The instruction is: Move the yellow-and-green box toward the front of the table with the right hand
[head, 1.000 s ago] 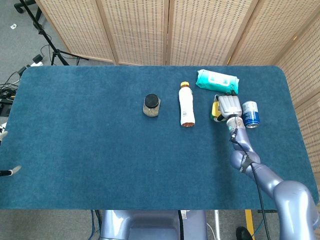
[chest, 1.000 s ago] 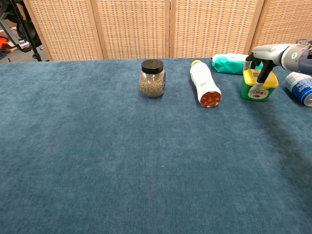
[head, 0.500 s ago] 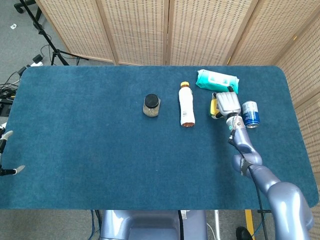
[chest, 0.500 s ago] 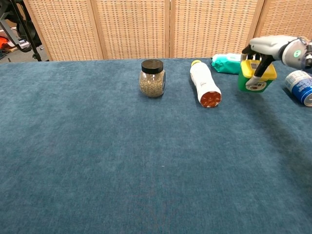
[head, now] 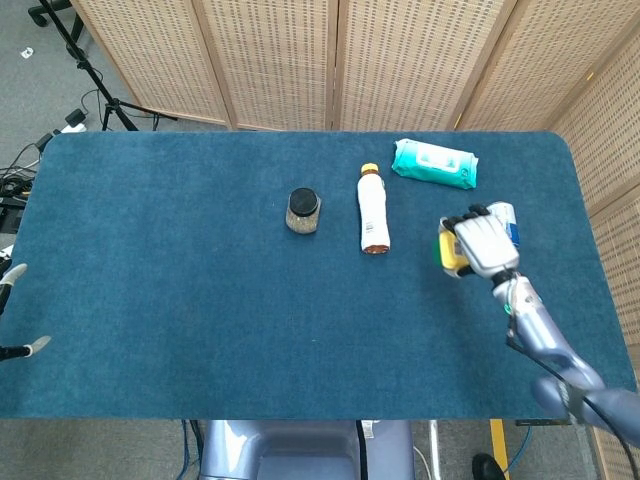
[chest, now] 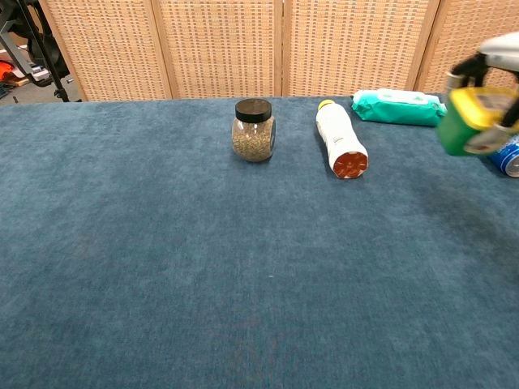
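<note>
My right hand (head: 482, 241) grips the yellow-and-green box (head: 449, 249) from the side and holds it clear of the blue table (head: 200, 290). In the chest view the box (chest: 473, 120) hangs blurred at the far right, with the hand (chest: 496, 55) over it at the frame's edge. The box is now nearer the front than the lying white bottle (head: 373, 209). My left hand (head: 15, 310) shows only as fingertips at the left edge of the head view, apart and holding nothing.
A jar with a black lid (head: 302, 210) stands left of the bottle (chest: 340, 149). A teal wipes pack (head: 434, 164) lies at the back right. A blue can (head: 507, 224) lies just behind my right hand, partly hidden by it.
The right hand has lifted the box off the table and carried it toward the front and slightly right, away from the wipes pack. The left fingertips shifted slightly.
</note>
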`<action>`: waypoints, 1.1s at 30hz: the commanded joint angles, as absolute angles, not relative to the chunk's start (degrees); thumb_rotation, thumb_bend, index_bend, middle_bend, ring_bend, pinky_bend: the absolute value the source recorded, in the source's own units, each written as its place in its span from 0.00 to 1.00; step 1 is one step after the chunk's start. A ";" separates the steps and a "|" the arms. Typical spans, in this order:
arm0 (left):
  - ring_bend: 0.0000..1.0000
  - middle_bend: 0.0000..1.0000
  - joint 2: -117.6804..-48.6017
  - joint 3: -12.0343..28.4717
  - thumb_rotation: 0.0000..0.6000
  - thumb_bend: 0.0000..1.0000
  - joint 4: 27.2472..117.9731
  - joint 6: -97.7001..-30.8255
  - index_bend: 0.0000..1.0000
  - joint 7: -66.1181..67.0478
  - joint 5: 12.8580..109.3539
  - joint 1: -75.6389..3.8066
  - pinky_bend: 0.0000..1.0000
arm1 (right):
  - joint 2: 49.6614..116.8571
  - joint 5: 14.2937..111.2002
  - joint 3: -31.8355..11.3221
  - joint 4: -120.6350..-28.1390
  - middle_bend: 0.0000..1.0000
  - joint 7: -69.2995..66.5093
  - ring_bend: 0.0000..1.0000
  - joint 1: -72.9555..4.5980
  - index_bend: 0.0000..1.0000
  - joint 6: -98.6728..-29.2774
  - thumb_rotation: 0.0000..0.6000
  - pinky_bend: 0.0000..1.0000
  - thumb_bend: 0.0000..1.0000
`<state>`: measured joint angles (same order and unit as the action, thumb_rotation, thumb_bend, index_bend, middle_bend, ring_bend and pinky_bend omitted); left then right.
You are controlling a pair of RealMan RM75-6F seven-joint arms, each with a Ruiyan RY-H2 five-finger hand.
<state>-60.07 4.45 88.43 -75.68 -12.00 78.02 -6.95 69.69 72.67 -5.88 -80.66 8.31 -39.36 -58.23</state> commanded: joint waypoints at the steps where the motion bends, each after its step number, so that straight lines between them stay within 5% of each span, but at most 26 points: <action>1: 0.00 0.00 -59.48 3.91 1.00 0.00 88.49 -77.78 0.00 -13.84 79.99 -5.98 0.00 | 64.34 76.51 -0.92 -89.50 0.60 14.82 0.42 -33.85 0.54 -62.96 1.00 0.22 0.55; 20: 0.00 0.00 -59.27 3.06 1.00 0.00 87.45 -78.64 0.00 -16.47 81.53 -5.42 0.00 | 71.09 73.17 -0.36 -89.28 0.57 24.97 0.43 -33.05 0.54 -58.58 1.00 0.24 0.56; 23: 0.00 0.00 -59.31 3.07 1.00 0.00 87.50 -78.53 0.00 -16.23 81.38 -5.47 0.00 | 70.48 71.73 -0.20 -89.76 0.32 23.03 0.27 -33.39 0.37 -55.52 1.00 0.24 0.28; 25: 0.00 0.00 -59.31 3.06 1.00 0.00 87.54 -78.55 0.00 -16.17 81.40 -5.47 0.00 | 69.78 70.31 -0.20 -90.51 0.08 22.16 0.06 -33.72 0.16 -53.46 1.00 0.21 0.03; 28: 0.00 0.00 -59.26 3.05 1.00 0.00 87.56 -78.60 0.00 -16.28 81.35 -5.43 0.00 | 69.14 69.14 -0.50 -91.27 0.00 20.03 0.00 -34.01 0.05 -51.45 1.00 0.15 0.00; 33: 0.00 0.00 -59.20 3.08 1.00 0.00 87.56 -78.82 0.00 -16.52 81.33 -5.32 0.00 | 68.34 70.68 -0.34 -91.49 0.00 17.24 0.00 -33.43 0.00 -51.56 1.00 0.08 0.00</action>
<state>-59.20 3.08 87.56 -78.82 -16.52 81.33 -5.32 68.72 70.20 -0.35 -91.23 17.74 -33.64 -51.35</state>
